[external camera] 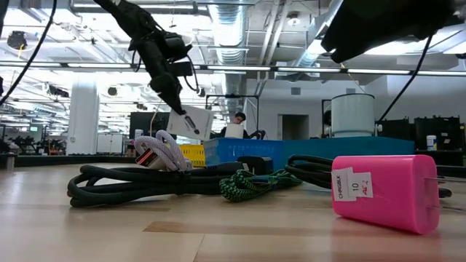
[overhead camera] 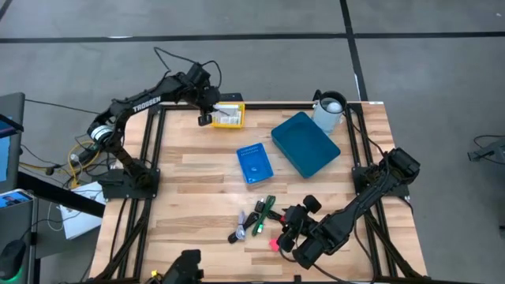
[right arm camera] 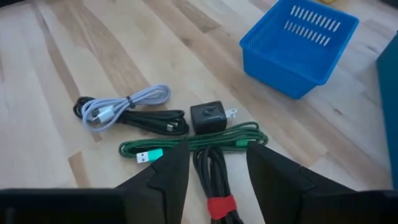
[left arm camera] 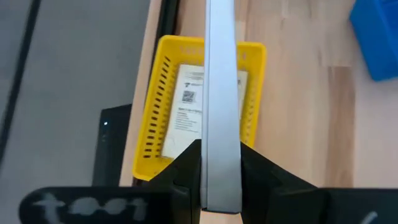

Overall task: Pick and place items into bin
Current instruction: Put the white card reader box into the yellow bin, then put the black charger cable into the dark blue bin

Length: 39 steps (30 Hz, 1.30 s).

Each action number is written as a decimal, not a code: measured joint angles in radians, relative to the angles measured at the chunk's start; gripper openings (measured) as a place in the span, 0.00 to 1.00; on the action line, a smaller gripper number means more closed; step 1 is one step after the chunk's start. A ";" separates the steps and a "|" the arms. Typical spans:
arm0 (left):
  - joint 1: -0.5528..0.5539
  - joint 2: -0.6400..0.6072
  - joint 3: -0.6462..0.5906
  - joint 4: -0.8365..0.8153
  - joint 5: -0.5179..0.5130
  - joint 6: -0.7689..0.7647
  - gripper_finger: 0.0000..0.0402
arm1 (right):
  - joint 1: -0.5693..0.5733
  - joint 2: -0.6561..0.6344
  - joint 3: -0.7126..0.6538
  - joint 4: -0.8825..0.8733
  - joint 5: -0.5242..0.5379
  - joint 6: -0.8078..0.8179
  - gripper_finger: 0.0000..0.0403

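Note:
My left gripper (overhead camera: 207, 118) is at the table's far edge, shut on a flat white packet (left arm camera: 221, 74) above a yellow basket (overhead camera: 242, 115). Another white printed packet (left arm camera: 189, 109) lies flat in that basket. My right gripper (right arm camera: 217, 149) is open near the table's near edge, hovering over a bundle of cables (overhead camera: 254, 217). Below its fingers lie a black cable with a red tie (right arm camera: 214, 171), a green braided cable (right arm camera: 193, 144), a black plug cube (right arm camera: 208, 116) and a pale cable (right arm camera: 124, 106). A pink charger (external camera: 386, 191) lies on the table nearby. My left gripper pinches the white packet between its two fingers by one end (left arm camera: 221, 180), coming from above at a slant. The packet shows edge-on in the wrist view and reaches out past the fingertips. It hangs tilted below the fingers (external camera: 191, 120), lifted clear above the yellow basket (external camera: 191, 154).
A small blue basket (overhead camera: 254, 163) sits mid-table. A larger blue tray (overhead camera: 305, 143) and a white cylinder (overhead camera: 329, 110) stand toward the far right. Bare wood lies on the table's left half. Black frame rails run along the table's edges.

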 joint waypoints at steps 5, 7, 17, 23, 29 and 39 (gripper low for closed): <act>0.009 0.000 0.000 -0.006 0.048 0.011 0.14 | -0.018 0.000 0.000 -0.002 -0.002 -0.017 0.36; 0.009 0.000 0.000 0.000 0.056 0.019 0.14 | -0.022 0.000 0.000 -0.002 -0.004 -0.023 0.36; 0.003 0.000 0.000 0.009 0.066 0.028 0.14 | -0.025 0.000 0.000 -0.002 -0.008 -0.025 0.35; -0.004 0.000 0.000 0.011 0.043 0.028 0.15 | -0.025 0.000 0.000 -0.002 -0.008 -0.024 0.34; -0.018 0.000 0.000 0.035 0.020 0.028 0.26 | -0.025 0.000 0.000 0.002 -0.008 -0.024 0.34; -0.024 0.000 0.000 0.046 0.005 0.013 0.41 | -0.025 0.000 0.000 0.006 -0.009 -0.024 0.34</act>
